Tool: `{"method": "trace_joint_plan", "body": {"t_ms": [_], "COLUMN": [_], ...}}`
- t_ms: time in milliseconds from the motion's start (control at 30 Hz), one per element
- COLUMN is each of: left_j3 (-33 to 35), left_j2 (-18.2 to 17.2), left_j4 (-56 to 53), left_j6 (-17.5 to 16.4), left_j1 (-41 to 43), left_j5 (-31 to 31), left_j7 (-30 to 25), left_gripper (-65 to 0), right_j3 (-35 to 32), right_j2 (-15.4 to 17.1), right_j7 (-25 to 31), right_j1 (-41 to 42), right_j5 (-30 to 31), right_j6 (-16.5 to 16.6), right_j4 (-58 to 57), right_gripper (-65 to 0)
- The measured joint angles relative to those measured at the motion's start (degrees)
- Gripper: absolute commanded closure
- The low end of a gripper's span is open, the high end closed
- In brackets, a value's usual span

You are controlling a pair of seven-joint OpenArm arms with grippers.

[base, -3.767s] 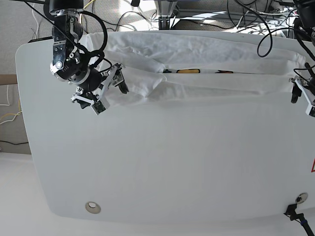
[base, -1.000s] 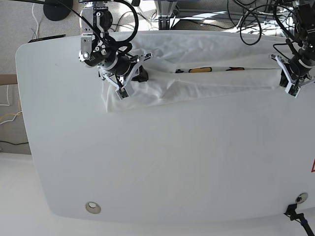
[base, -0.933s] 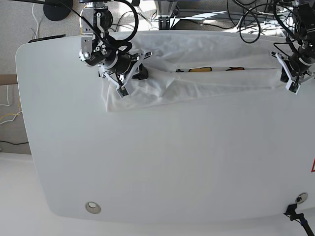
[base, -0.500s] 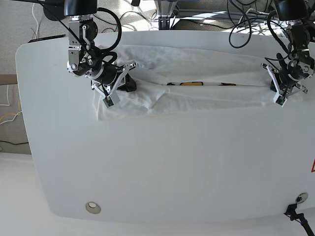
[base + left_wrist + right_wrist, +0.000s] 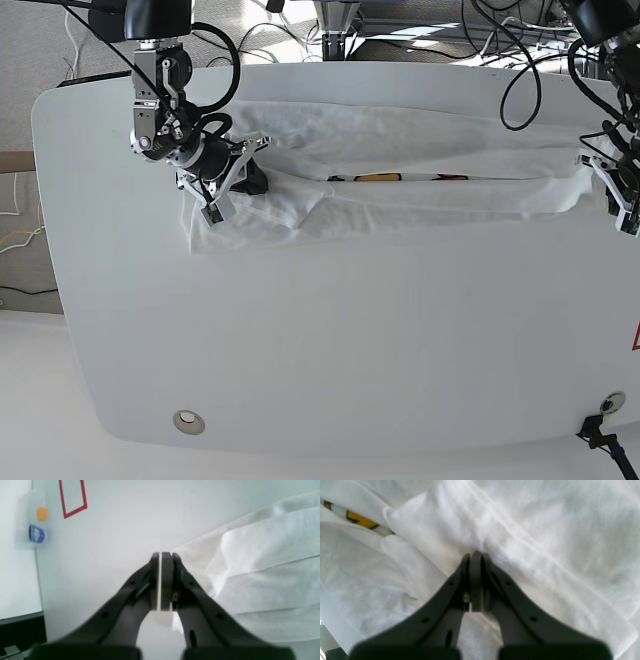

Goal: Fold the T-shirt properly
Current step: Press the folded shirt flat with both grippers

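White short-sleeved cotton T-shirt (image 5: 400,165) lies along the far edge of the white rounded table (image 5: 330,340), stretched into a long band with a lengthwise fold. A thin strip of yellow/orange print (image 5: 395,178) shows in the fold seam, so the printed front is tucked inside.

Right gripper (image 5: 222,178) is at the shirt's end toward the sleeve bunch. Jaws pressed together; the right wrist view shows the tips (image 5: 473,557) buried in a ridge of cloth, so I read it as pinching fabric, though the clamped layer itself is hidden.

Left gripper (image 5: 618,190) is at the opposite end of the shirt. Jaws closed (image 5: 162,557), with shirt edge below and clear of the tips; no cloth is between the pads.

Reason for the layout, as I judge it: one arm per end can hold the band taut once the left one grips too, so the fold line stays straight and creases pull out. Sleeve end below the right gripper is bunched and uneven, which is the risk for a clean fold.

Red outline marking (image 5: 72,498) sits well away from the shirt, on the table past the left gripper.
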Motion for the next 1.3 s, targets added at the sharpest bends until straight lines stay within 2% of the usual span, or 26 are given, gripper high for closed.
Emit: {"method": "trace_joint_plan", "body": {"t_ms": [200,300,400,467,633,700,733,867,1000,1100,1300], "left_j3": [-1.7,-5.8,-8.9,-10.5,-13.0,-12.8,-12.7,-12.0,-6.8,-4.4,-4.2], "left_j2": [-0.5,-0.6,-1.0,-1.6,-3.8,-3.6,-3.4,-3.8,-3.8,-3.3,-3.7], "left_j4": [-2.9,-4.4,-10.6,-14.8,-17.8,-17.8,-17.8,-17.8,-20.3,-20.7,-21.4], "left_j6": [0.0,0.1,0.5,0.2,0.5,0.4,0.2,0.5,0.4,0.4,0.4], "left_j1": [0.4,0.6,-0.8,-2.1,-2.0,-1.9,-2.0,-2.1,-2.3,-2.0,-2.5], "left_j5": [-0.1,-0.3,-1.0,-3.3,-10.7,-15.3,-17.1,-20.3,-24.0,-24.4,-24.5], "left_j7": [-0.1,-0.1,0.1,0.5,4.7,7.2,7.6,8.9,9.1,10.6,10.3], "left_gripper": [0.0,0.0,0.0,-0.7,-45.7,-57.1,-59.0,-59.2,-59.2,-59.2,-59.2], "right_j3": [0.0,0.0,0.0,0.0,0.0,-0.2,-0.2,-0.2,-0.2,-0.2,-0.2], "right_j2": [0.0,0.0,0.0,-0.1,-0.1,-0.1,-0.1,-0.1,-0.1,-0.1,-0.1], "right_j7": [0.0,0.0,0.0,0.0,0.0,0.1,0.3,0.3,0.3,0.3,0.3], "right_j1": [0.0,0.0,-0.1,-0.2,-0.3,-0.3,-0.3,-0.3,-0.3,-0.3,-0.3], "right_j5": [0.0,0.0,0.0,0.0,0.1,0.1,0.1,0.0,0.0,0.0,0.0], "right_j6": [0.0,0.0,0.0,0.0,0.0,0.0,0.0,0.0,0.0,0.0,0.0], "right_j4": [0.0,0.0,0.0,0.0,0.0,0.0,0.0,0.0,0.0,0.0,0.0], "right_gripper": [0.0,0.0,0.0,-6.4,-8.2,-8.2,-8.2,-8.2,-8.2,-8.2,-8.2]}}
